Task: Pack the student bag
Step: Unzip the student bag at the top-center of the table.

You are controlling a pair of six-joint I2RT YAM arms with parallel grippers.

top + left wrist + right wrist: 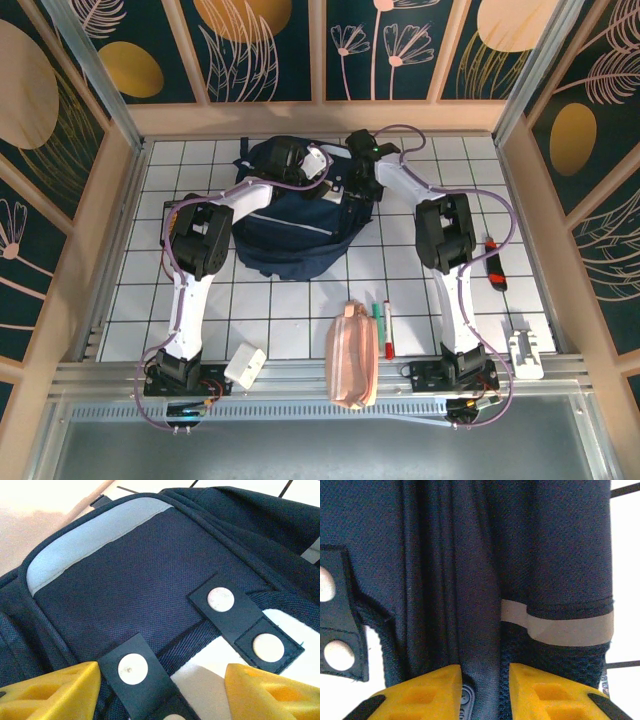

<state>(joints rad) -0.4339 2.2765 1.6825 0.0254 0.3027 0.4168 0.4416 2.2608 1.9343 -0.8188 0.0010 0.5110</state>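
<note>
The student bag (295,225) lies at the far centre of the tiled table (450,170), by far the biggest thing on it, w/ both arms reaching in to its far end. From above it's a navy mound w/ a pale piping line across. Can't see an opening from where I stand, so can't tell if anything's inside.

Left gripper (162,672): yellow fingers (55,692) stand wide apart just over the bag's top, gripping nothing. One dark patch (132,677) w/ a pale round stud sits btwn them, not pinched. A second patch (232,615) w/ two studs lies a bit further on, and a grey panel (95,530) curves along the bag's edge beyond.

Right gripper (485,672): fingers drawn close together, part open over the navy fabric at the bag's side. Something like a zip part shows at the inner edge of one finger, too blurred to be sure. A pale stripe (560,630) crosses the fabric just past it.

Near front edge, well apart from the bag, is a pink pouch (352,355). Contents not visible. Just beside it on the right are a green marker (378,312) and a red marker (388,335), both loose on the table. A white box (245,365) sits by the left arm's base. A black-and-red tool (495,265) and a white piece (526,348) lie out on the right side.
</note>
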